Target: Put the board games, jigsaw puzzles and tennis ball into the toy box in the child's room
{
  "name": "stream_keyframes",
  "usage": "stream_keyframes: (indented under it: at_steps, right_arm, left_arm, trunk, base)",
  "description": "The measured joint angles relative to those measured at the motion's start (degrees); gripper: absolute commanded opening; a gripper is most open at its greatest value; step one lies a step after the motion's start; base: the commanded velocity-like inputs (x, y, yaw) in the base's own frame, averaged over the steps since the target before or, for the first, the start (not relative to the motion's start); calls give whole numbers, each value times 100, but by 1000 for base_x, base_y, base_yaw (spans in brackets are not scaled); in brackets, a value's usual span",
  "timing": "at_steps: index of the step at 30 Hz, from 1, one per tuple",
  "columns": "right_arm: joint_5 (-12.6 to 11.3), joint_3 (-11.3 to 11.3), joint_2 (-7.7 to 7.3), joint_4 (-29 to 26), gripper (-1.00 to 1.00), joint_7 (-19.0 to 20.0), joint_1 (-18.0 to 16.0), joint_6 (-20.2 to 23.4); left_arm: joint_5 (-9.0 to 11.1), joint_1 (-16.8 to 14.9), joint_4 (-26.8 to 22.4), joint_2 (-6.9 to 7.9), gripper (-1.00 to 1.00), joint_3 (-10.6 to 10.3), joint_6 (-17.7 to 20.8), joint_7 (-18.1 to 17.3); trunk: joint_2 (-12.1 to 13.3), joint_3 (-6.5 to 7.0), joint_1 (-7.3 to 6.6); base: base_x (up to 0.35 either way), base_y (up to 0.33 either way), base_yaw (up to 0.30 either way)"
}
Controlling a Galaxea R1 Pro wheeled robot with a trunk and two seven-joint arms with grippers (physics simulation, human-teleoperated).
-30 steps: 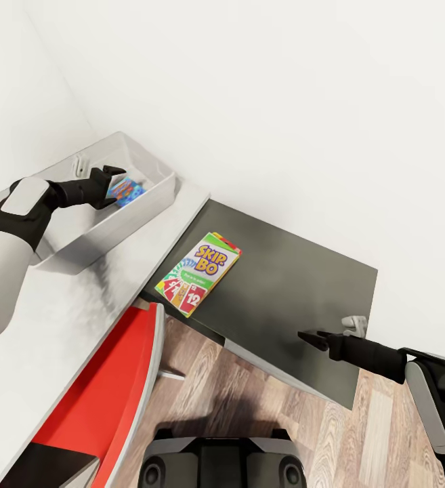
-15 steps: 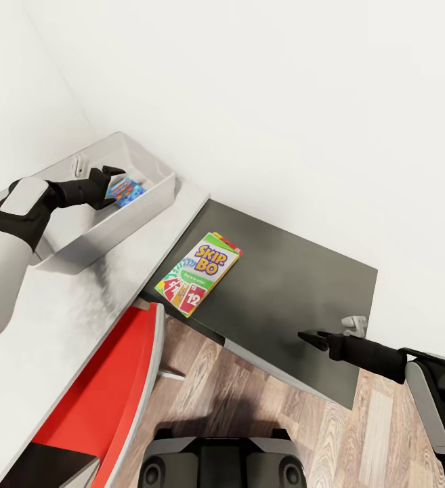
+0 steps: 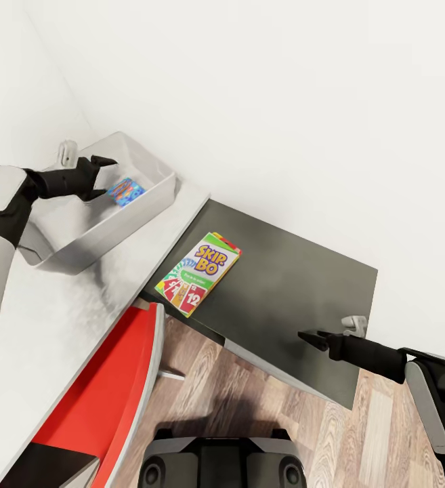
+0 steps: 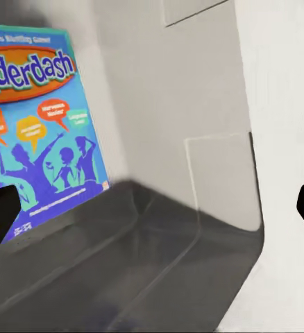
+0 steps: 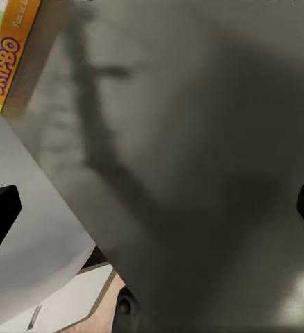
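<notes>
A blue board game (image 3: 125, 190) lies flat inside the light-grey toy box (image 3: 141, 211) on the table (image 3: 66, 325). My left gripper (image 3: 102, 177) hovers open just above the box, a little short of the game. The left wrist view shows the blue "Balderdash" box (image 4: 34, 132) on the toy box floor (image 4: 173, 263), with the left gripper (image 4: 152, 215) spread wide and empty. The rainbow Skip-Bo game (image 3: 200, 272) rests on the lower dark cabinet top (image 3: 290, 278). My right gripper (image 3: 310, 337) is open over that top's near edge, and the Skip-Bo box (image 5: 3, 55) shows beyond it.
A red chair (image 3: 107, 393) is tucked under the table's front edge. White walls close the corner behind the toy box and the cabinet. Wood-plank floor (image 3: 357, 434) lies below the cabinet, and the robot's base (image 3: 222, 464) is at the bottom.
My left gripper has risen and drawn back from the blue game, which stays lying in the toy box. The right arm and the Skip-Bo box have not moved.
</notes>
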Motion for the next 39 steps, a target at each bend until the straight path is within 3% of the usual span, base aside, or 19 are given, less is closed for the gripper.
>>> stream_keyframes:
  at_steps: [1,3,4,6,7,10,14,17,19,21,22,23,24,25,27,30,35,39]
  right_arm:
    - [1,0,0,0,100,0,0,0]
    - [3,-9,0,1,100,0,2,-19]
    - [3,-9,0,1,100,0,3,-20]
    - [7,-16,-3,3,100,1,4,-68]
    - [8,-16,-3,3,100,1,4,-70]
    - [13,-23,-12,7,100,13,13,-203]
    - [14,-29,-22,7,100,24,27,-293]
    - [14,-40,-30,5,100,31,42,-355]
    - [14,-47,-33,5,100,33,47,-377]
    - [14,-58,-36,2,100,40,55,-408]
    - [14,-58,-37,2,100,40,55,-408]
    - [14,-63,-40,0,100,42,59,-421]
    - [15,-74,-46,-3,100,59,79,-484]
    - [15,-74,-46,-3,100,60,80,-487]
    - [17,-80,-53,-4,100,82,107,-586]
    - [18,-83,-56,-5,100,93,122,-641]
    - [16,-88,-64,-6,100,123,158,-773]
    - [15,-89,-66,-6,100,133,167,-806]
  left_arm:
    - [-8,2,-7,1,100,-1,6,0]
    - [14,129,-544,48,100,3,290,10]
    - [4,132,-553,49,100,2,296,10]
    - [35,292,-1175,64,100,9,512,51]
    - [22,295,-1185,64,100,9,516,52]
    - [58,477,-2119,62,100,14,732,244]
    - [96,565,-2652,69,100,16,823,432]
    - [246,642,-3054,90,100,21,880,616]
    - [360,674,-3215,102,100,24,900,703]
    - [632,728,-3496,120,100,29,928,872]
    - [629,729,-3501,120,100,29,929,875]
    - [776,749,-3633,128,100,31,938,967]
    - [1190,787,-4034,146,100,30,955,1325]
    - [1179,789,-4053,147,100,30,961,1338]
    - [1418,805,-4315,152,100,21,966,1648]
    - [1537,814,-4434,154,100,17,970,1818]
    - [2002,898,-4718,156,100,12,974,2379]
    - [2182,966,-4796,160,100,14,976,2561]
  trunk:
    - [1,0,1]
    - [0,0,0]
    - [1,0,1]
    - [0,0,0]
    - [1,0,1]
    - [0,0,0]
    - [1,0,1]
    - [1,0,1]
    - [1,0,1]
    - [0,0,0]
    - [1,0,1]
    - [0,0,0]
    - [0,0,0]
    - [1,0,0]
    - [0,0,0]
    - [1,0,1]
    - [1,0,1]
    - [1,0,1]
  base:
    - [0,0,0]
    - [0,0,0]
    - [0,0,0]
    - [0,0,0]
    - [0,0,0]
    - [0,0,0]
    - [0,0,0]
    - [0,0,0]
    - [0,0,0]
    - [0,0,0]
    - [0,0,0]
    - [0,0,0]
    - [0,0,0]
    - [0,0,0]
    - [0,0,0]
    - [0,0,0]
    - [0,0,0]
    - [0,0,0]
